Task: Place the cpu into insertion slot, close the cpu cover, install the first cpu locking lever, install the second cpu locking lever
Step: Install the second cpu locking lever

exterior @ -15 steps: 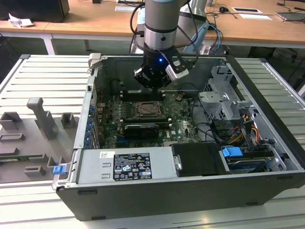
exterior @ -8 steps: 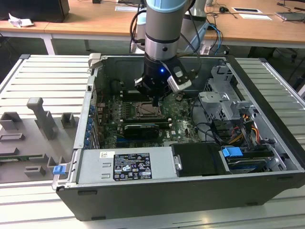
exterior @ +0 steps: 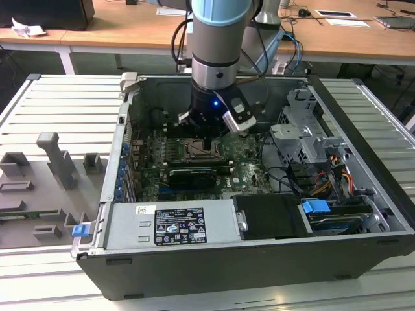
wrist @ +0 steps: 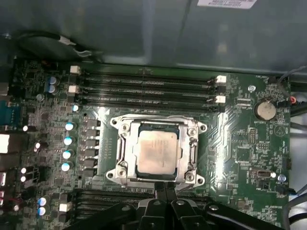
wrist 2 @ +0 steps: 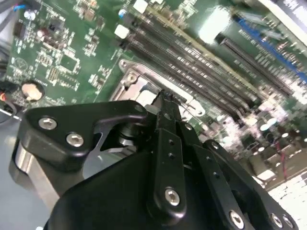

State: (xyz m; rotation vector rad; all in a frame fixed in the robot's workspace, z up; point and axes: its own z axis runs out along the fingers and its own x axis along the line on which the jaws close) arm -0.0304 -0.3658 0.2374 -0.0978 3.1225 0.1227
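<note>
A black sticker with white print (exterior: 172, 227) lay on the grey power-supply housing (exterior: 214, 223) at the near side of the open computer case (exterior: 363, 110); its lettering could not be made out. More white print ran across the green motherboard (wrist: 240, 129), too fine to tell.

In the first wrist view the cpu (wrist: 158, 151) sat flat in the insertion slot (wrist: 139, 167), its pale metal face showing through the window of the cpu cover (wrist: 194, 148), which lay down over the socket. Long black memory slots (wrist: 144, 88) ran beside one edge of the socket, a round coin battery (wrist: 265, 109) stood well apart, and blue-topped capacitors (wrist: 68, 141) lined another side.

In the exterior view a drive cage (exterior: 305, 129) with coloured cables stood at the exterior view's right, a blue latch (exterior: 316, 209) near it, and grey fixture blocks (exterior: 55, 159) lay on the ribbed table (exterior: 58, 103) at the exterior view's left.

The gripper (wrist: 165, 189) hung just above the socket's edge, fingers (wrist 2: 168, 143) pressed together with nothing between them, the tips just beside the cover frame; whether they touched it could not be told.
</note>
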